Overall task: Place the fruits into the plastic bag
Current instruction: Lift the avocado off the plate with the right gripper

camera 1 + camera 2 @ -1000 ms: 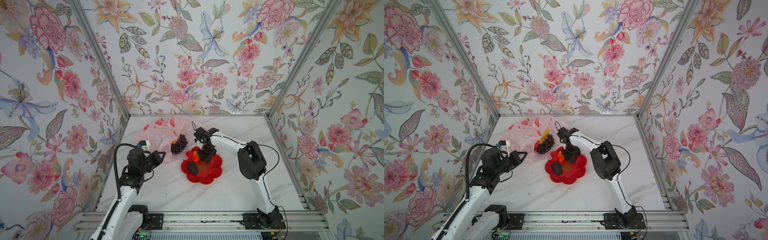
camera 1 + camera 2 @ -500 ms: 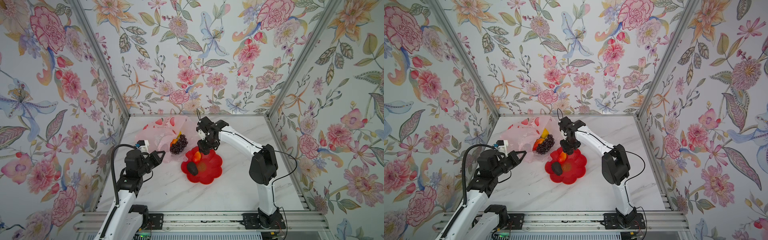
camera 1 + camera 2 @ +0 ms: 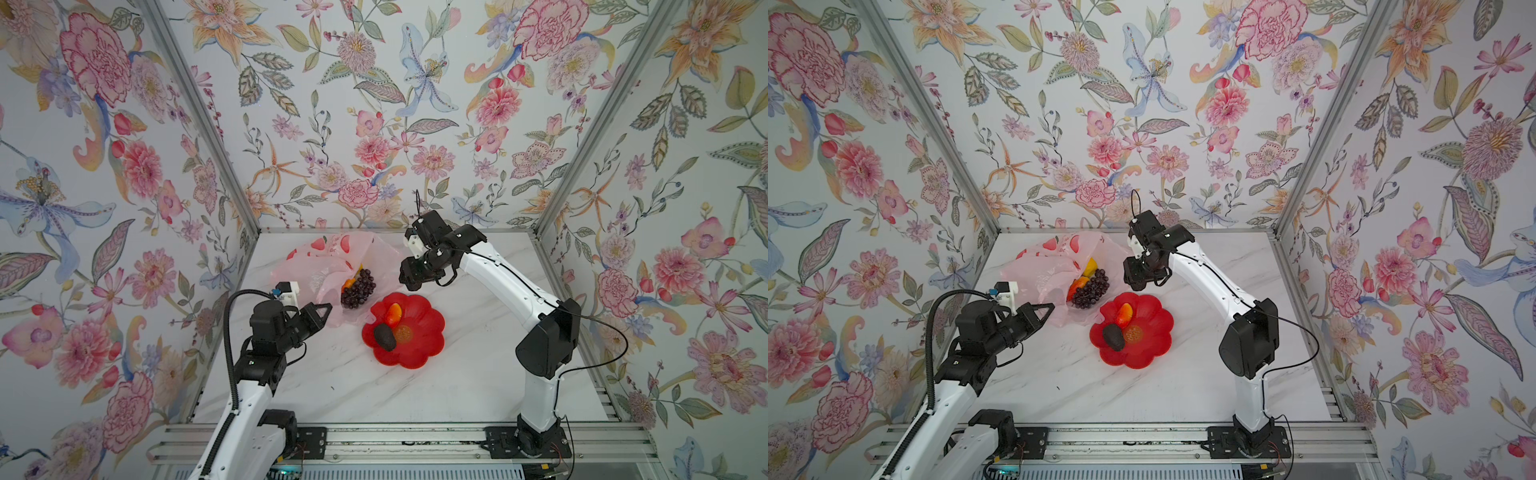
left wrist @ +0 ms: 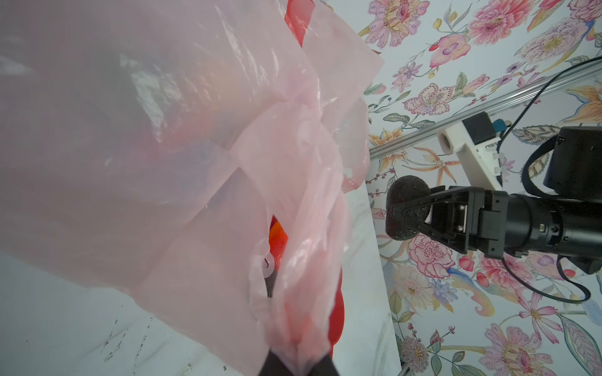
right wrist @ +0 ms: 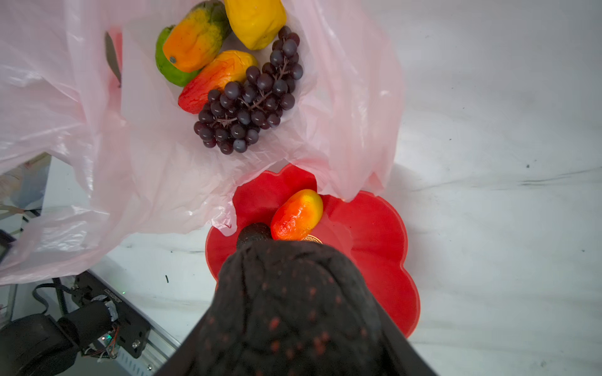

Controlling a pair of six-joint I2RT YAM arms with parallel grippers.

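The pale pink plastic bag [image 3: 328, 257] lies at the back left, its mouth facing the plate. My left gripper [image 3: 328, 307] is shut on its near edge [image 4: 298, 351] and holds it up. Inside lie a grape bunch [image 5: 247, 97], a mango [image 5: 215, 78], a yellow lumpy fruit [image 5: 254, 19] and an orange-green fruit [image 5: 192, 42]. My right gripper [image 3: 409, 278] hangs above the table just right of the bag, shut on a blackish avocado [image 4: 405, 201]. A mango [image 3: 392, 313] and a second avocado [image 3: 384, 337] lie on the red plate [image 3: 424, 332].
The red flower-shaped plate [image 3: 1154, 336] sits mid-table, its far rim under the bag's edge [image 5: 342, 182]. Floral walls close in the back and both sides. White marble tabletop [image 3: 478, 374] spreads in front of and to the right of the plate.
My right gripper has risen from the plate with the avocado and moved back and a little right, beside the bag's mouth. The left gripper has barely moved.
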